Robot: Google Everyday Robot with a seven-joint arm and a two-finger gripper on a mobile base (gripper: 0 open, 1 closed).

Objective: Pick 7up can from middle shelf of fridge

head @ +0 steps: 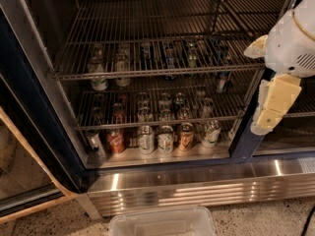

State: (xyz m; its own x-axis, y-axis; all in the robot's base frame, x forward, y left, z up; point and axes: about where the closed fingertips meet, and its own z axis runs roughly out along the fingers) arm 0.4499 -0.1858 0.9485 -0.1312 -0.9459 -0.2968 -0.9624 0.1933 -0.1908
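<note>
The 7up can (99, 81) stands at the left end of the middle shelf (229, 117). Its top shows through the rods of the rack above (162, 72), with another pale can (122, 76) just to its right. More cans line the cream floor of the fridge (34, 132) below, a red can (116, 141) among them. The gripper (263, 127) hangs outside at the right, in front of the blue door post, well apart from the 7up can. It is open. A clear plastic tub (162, 222) sits nearest, below the kick plate (197, 191).
</note>
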